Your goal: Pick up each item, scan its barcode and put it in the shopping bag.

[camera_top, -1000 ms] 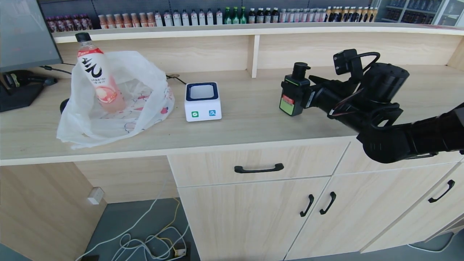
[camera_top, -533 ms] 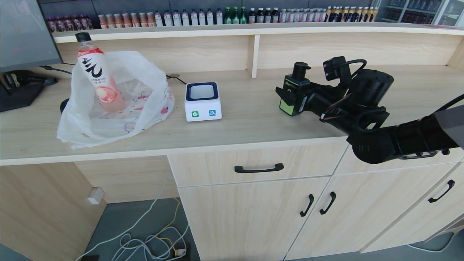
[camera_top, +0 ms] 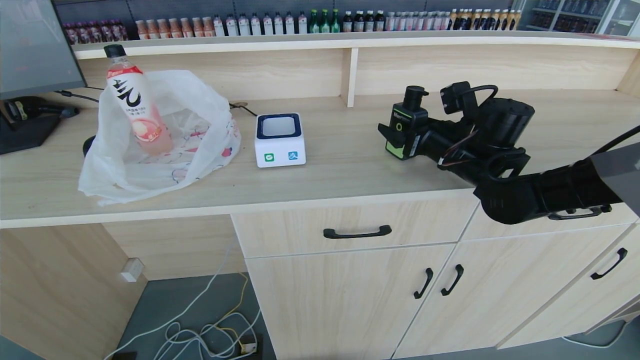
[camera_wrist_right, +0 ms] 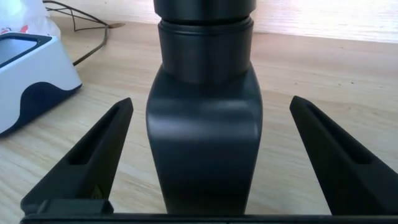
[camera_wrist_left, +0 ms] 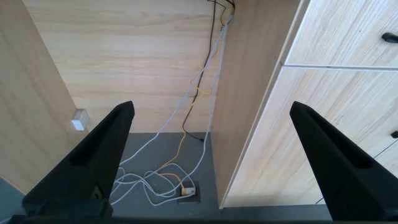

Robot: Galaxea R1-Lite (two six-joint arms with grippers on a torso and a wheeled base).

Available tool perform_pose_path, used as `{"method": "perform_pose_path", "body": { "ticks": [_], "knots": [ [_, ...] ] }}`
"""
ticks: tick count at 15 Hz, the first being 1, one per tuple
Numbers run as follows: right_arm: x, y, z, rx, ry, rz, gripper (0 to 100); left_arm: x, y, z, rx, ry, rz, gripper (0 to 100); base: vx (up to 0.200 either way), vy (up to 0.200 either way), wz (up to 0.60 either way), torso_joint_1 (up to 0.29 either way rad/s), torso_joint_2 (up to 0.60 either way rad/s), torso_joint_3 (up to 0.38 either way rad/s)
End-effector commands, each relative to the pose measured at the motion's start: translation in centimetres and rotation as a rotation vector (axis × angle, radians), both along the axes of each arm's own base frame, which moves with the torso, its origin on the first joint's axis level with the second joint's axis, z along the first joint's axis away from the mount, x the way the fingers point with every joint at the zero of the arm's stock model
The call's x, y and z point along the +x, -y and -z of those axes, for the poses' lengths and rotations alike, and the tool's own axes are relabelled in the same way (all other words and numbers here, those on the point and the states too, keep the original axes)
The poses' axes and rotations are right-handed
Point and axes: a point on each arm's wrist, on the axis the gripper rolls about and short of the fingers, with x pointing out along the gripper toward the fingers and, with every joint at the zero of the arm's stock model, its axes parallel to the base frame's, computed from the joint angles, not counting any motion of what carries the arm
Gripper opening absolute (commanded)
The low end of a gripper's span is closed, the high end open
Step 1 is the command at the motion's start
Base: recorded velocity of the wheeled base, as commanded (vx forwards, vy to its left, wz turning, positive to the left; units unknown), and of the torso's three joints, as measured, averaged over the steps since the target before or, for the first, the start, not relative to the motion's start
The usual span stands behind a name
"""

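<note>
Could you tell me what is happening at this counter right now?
The right tool sits open around a dark bottle with a green label, standing on the counter; its fingers flank the bottle without gripping it. A pink drink bottle already stands in the plastic bag, left of the scanner. The left tool hangs open below the counter.

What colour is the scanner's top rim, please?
Dark blue, on the white box scanner; best in head view.
</note>
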Motion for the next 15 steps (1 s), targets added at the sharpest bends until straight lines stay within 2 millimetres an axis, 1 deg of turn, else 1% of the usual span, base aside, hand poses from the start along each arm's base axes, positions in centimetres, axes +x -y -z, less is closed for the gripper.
{"method": "perform_pose_path", "body": {
  "ticks": [1, 8, 9, 13, 15],
  "knots": [
    [0.3, -0.1, 0.2, -0.001, -0.001, -0.001, 100, 0.0, 0.0, 0.0, 0.0, 0.001, -0.001, 100, 0.0, 0.0, 0.0, 0.0, 0.0, 0.0],
    [0.7, -0.2, 0.7, -0.003, -0.008, -0.001, 100, 0.0, 0.0, 0.0, 0.0, 0.001, -0.001, 100, 0.0, 0.0, 0.0, 0.0, 0.0, 0.0],
    [0.7, -0.2, 0.4, 0.0, 0.002, -0.001, 0, 0.0, 0.0, 0.0, 0.0, 0.001, -0.001, 100, 0.0, 0.0, 0.0, 0.0, 0.0, 0.0],
    [0.8, -0.1, -0.2, 0.007, 0.021, 0.0, 0, 0.0, 0.0, 0.0, 0.0, 0.001, -0.001, 100, 0.0, 0.0, 0.0, 0.0, 0.0, 0.0],
    [1.0, 0.6, -1.0, 0.012, 0.047, -0.009, 0, 0.0, 0.0, 0.0, 0.0, 0.001, -0.001, 100, 0.0, 0.0, 0.0, 0.0, 0.0, 0.0]
  ]
}}
